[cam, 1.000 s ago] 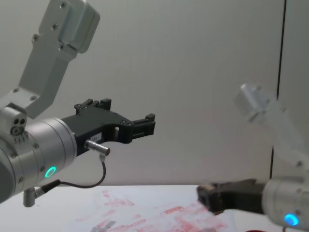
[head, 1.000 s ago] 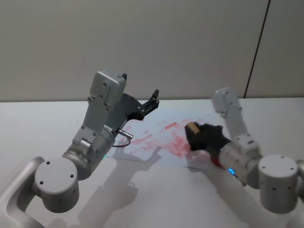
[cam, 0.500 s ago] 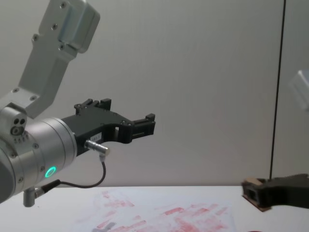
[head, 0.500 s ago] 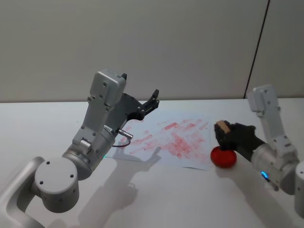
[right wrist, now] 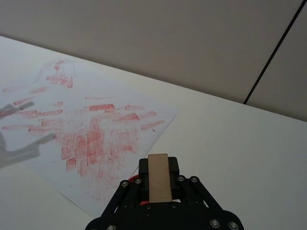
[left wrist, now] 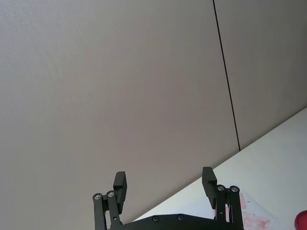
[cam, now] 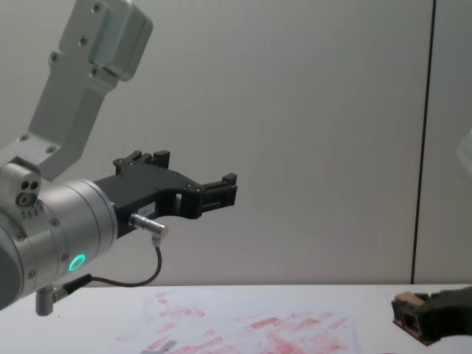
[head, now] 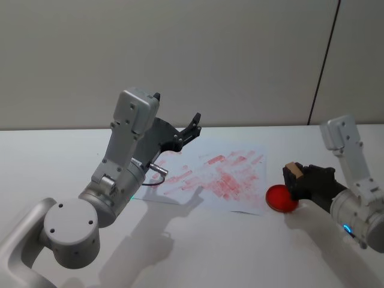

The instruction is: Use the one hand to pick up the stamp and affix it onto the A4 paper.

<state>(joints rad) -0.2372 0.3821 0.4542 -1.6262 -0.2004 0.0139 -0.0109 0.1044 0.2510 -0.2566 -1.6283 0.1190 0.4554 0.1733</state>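
- On the white counter (head: 198, 252), mid-field: the A4 paper (head: 207, 180), one sheet, lying flat, covered with smudged red rectangular prints; one edge faces 3 o'clock.
- At 3 o'clock of the sheet, just off its edge: a round red ink pad (head: 281, 198), resting on the counter.
- Above the ink pad's 3 o'clock rim: the right pincer (head: 297, 180), black, its fingers clamped on the stamp (head: 292, 171).
- The stamp: small light-brown wooden block, held clear of the paper; in the right wrist view its pale long face (right wrist: 159, 177) sits between the two jaws. Whether its base touches the pad cannot be told.
- At 9 o'clock of the sheet, raised well above the counter: the left pincer (head: 193, 124), black, fingers apart and holding nothing, pointing toward the wall.
- Behind: a plain grey wall (head: 240, 54) with one dark vertical seam.
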